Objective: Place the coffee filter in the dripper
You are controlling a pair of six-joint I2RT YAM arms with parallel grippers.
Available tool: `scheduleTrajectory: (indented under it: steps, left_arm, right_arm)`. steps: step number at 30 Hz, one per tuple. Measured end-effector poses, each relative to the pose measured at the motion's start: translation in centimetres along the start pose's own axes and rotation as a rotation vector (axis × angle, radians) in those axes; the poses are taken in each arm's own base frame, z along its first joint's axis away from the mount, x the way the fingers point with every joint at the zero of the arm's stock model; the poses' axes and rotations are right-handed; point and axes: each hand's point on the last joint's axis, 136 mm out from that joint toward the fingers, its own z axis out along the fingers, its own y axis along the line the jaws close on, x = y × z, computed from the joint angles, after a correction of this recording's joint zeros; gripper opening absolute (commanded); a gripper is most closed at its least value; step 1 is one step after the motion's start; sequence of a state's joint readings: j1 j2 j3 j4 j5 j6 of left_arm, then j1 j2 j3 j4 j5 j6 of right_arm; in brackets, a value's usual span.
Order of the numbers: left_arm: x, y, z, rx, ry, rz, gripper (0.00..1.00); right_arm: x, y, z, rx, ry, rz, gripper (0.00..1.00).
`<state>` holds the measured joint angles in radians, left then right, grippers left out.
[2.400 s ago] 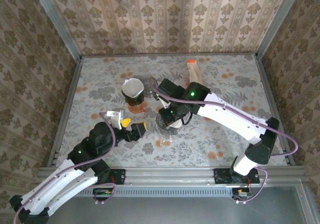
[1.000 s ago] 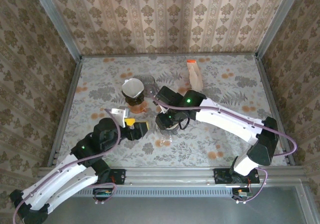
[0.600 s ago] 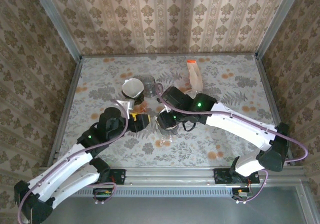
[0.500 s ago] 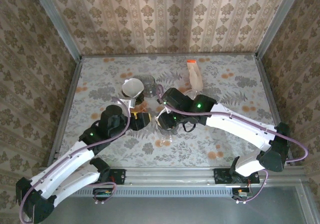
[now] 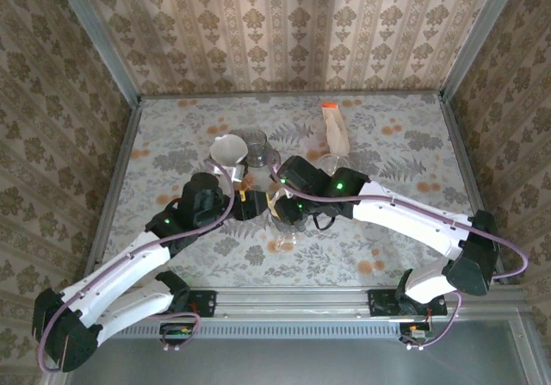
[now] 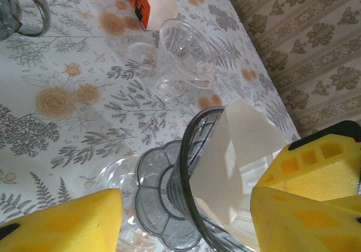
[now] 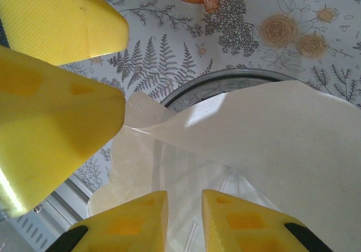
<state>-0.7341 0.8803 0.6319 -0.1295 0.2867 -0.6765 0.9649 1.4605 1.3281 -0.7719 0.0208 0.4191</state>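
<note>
Two grippers were crowded round the dripper [image 6: 163, 195], which stood near the middle of the table [image 5: 172, 135], a bit toward the near edge. The coffee filter [image 7: 265, 133] was already sitting in the dripper, but not neatly. Its paper stuck up above the glass rim and looked crumpled on one side.

The big change was the left arm. A moment before, it had been waiting a little farther to the left. Now it had swung in, and the left gripper [image 6: 183, 221] had its yellow fingers spread apart, both on the left side of the dripper, holding nothing.

The right gripper [image 7: 183, 221] had been closing too. Its fingers were almost together at the filter's near edge and seemed to pinch the paper, though the view was too close to be sure.

That probably meant the job was nearly done. The left side could steady the dripper while the right pushed the paper down flat.
</note>
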Motion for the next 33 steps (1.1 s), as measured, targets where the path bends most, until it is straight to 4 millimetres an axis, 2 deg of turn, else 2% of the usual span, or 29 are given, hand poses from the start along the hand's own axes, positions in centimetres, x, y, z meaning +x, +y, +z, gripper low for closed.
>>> scheduleTrajectory:
  steps: [12,23,33]
  left_arm:
    - [1.1,-0.5,0.8,0.024,0.05,0.004,0.64]
    - [1.0,-0.3,1.4,0.014,0.064,0.002,0.48]
    - [1.0,-0.3,1.4,0.013,0.064,0.002,0.39]
  right_arm:
    - [-0.1,0.0,-0.4,-0.009,-0.021,0.001,0.24]
    - [0.0,-0.1,-0.2,-0.01,-0.024,0.006,0.24]
    - [-0.3,-0.1,-0.7,-0.015,-0.039,0.01,0.24]
